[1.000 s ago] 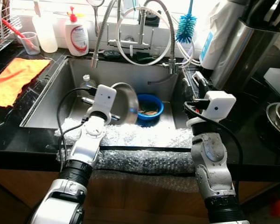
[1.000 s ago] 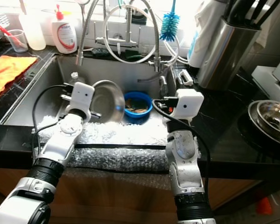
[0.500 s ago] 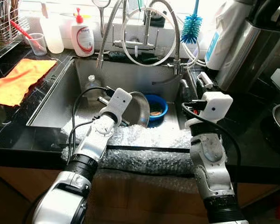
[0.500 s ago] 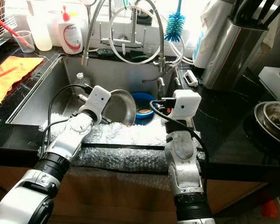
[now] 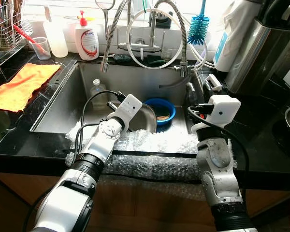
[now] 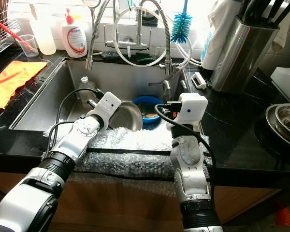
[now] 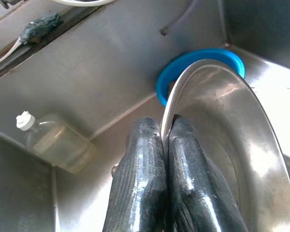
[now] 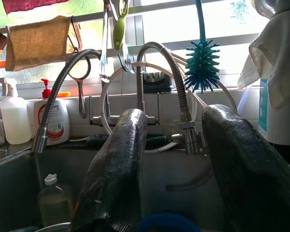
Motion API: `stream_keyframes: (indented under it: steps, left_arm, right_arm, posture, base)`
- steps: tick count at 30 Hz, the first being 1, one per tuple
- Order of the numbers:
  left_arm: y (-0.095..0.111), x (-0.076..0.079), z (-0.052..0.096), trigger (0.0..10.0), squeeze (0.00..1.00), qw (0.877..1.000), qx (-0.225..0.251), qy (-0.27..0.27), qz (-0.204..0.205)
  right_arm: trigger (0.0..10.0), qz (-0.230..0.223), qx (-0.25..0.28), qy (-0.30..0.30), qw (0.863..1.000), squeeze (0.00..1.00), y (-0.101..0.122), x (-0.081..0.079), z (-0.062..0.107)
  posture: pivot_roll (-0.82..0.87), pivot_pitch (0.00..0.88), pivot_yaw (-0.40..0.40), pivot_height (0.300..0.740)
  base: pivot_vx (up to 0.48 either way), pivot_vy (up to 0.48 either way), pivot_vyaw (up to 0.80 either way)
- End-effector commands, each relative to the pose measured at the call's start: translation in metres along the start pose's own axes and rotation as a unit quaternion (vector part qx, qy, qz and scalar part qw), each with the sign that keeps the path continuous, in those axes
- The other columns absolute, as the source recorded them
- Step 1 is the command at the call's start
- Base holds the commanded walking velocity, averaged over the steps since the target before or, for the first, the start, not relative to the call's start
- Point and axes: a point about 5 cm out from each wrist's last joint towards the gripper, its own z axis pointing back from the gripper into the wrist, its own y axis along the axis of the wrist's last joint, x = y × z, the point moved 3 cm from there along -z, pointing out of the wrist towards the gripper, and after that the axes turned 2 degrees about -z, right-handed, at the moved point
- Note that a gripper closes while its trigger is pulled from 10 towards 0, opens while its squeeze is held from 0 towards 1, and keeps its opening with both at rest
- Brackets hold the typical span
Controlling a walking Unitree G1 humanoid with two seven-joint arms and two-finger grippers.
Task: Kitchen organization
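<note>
My left gripper (image 7: 165, 128) is shut on the rim of a steel bowl (image 5: 148, 119), held tilted low in the sink (image 5: 63, 104). The steel bowl (image 7: 222, 111) partly covers a blue bowl (image 5: 164, 107) with scraps in it just behind it; the blue bowl's rim (image 7: 208, 54) shows past the steel edge. A clear plastic bottle (image 5: 97, 92) stands at the sink's back left. My right gripper (image 8: 174, 116) is open and holds nothing, raised over the sink's right front corner and pointing toward the faucet.
Bubble wrap (image 5: 150, 147) drapes over the sink's front edge. Looped faucet hoses (image 5: 150, 34) hang over the back of the sink. An orange cloth (image 5: 19, 84) lies on the left counter, a soap bottle (image 5: 87, 41) behind. A steel canister (image 5: 261, 53) and steel bowls (image 6: 285, 118) stand on the right.
My left gripper has carried the steel bowl to the right and lower, close against the blue bowl. The right arm has stayed put. The camera has shifted slightly.
</note>
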Motion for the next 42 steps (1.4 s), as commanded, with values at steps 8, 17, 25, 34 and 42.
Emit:
stream_keyframes:
  steps: [8, 17, 25, 34, 42]
  left_arm:
    - [-0.025, 0.026, 0.002, 10.0, 0.99, 0.998, -0.043, -0.042, 0.018]
    - [-0.023, 0.022, 0.002, 10.0, 0.96, 0.999, -0.036, -0.033, 0.018]
    - [-0.021, 0.022, 0.002, 10.0, 1.00, 0.998, -0.030, -0.037, 0.031]
    - [-0.023, 0.027, 0.002, 10.0, 1.00, 0.995, -0.041, -0.060, 0.061]
    - [-0.020, 0.041, 0.004, 10.0, 0.00, 0.989, -0.032, -0.139, 0.039]
  right_arm:
    - [10.0, -0.001, -0.009, 0.005, 1.000, 0.00, -0.003, -0.003, -0.002]
    - [10.0, -0.001, -0.012, 0.007, 1.000, 0.00, -0.004, -0.003, -0.002]
    - [10.0, -0.003, -0.014, 0.009, 1.000, 0.00, -0.005, -0.004, -0.002]
    - [10.0, -0.001, -0.019, 0.010, 1.000, 0.00, -0.008, -0.004, -0.002]
    - [10.0, -0.001, -0.020, 0.012, 1.000, 0.00, -0.008, -0.005, -0.003]
  posture:
    - [0.01, 0.000, -0.055, 0.740]
    - [0.01, 0.000, -0.058, 0.740]
    - [0.01, 0.000, -0.057, 0.740]
    - [0.01, 0.000, -0.057, 0.740]
    - [0.01, 0.000, -0.058, 0.740]
  base:
    - [0.000, 0.000, 0.00]
    - [0.000, 0.000, 0.00]
    - [0.000, 0.000, 0.00]
    - [0.000, 0.000, 0.00]
    - [0.000, 0.000, 0.00]
